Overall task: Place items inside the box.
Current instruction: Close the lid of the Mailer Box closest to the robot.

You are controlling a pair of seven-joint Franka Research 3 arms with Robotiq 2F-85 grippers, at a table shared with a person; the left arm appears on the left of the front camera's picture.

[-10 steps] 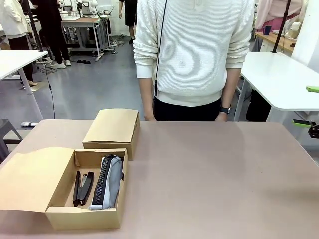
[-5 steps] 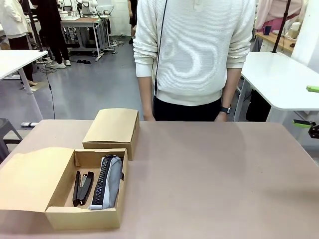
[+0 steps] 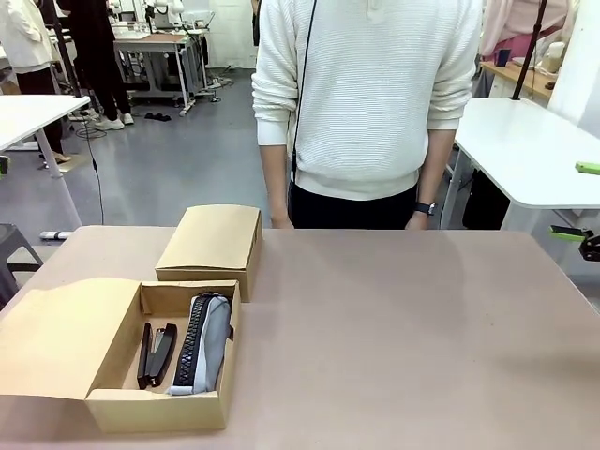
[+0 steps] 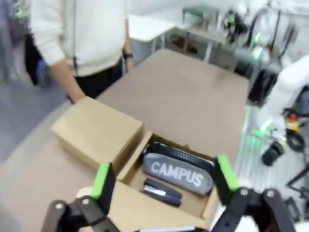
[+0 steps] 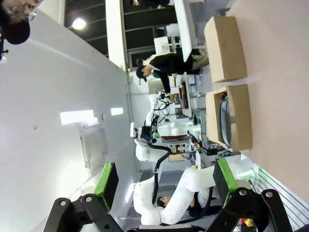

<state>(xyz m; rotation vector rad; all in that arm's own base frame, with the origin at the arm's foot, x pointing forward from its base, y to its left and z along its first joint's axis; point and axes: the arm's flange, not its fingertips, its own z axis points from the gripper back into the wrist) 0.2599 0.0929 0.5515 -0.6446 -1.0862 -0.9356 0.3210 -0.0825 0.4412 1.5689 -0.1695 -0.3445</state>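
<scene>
Left gripper [image 4: 161, 186] up high over the lower middle of the left wrist view, fingers spread wide, nothing between them. Straight ahead and below, framed between the green pads: the open box [image 4: 133, 166] with the grey pencil case [image 4: 177, 172] lettered "CAMPUS" lying across it, long axis running side to side between the fingers, and the black stapler [image 4: 162, 191] tucked just beside it on the nearer side. Closed box [image 4: 99, 133] touching the open one, farther off toward the upper left.

Right gripper [image 5: 164, 191] likewise spread apart and empty, lifted well away, looking along the table edge with both boxes small at upper right.

From the front, open box [image 3: 159, 352] at lower left, flap laid out to the left, pencil case [image 3: 204, 342] and stapler [image 3: 157, 352] side by side inside, both lengthwise toward the person. Tabletop [image 3: 403, 328] bare of loose items, so packing looks done or paused; left arm plainly the nearer one for anything next at the box, likely the flap.
</scene>
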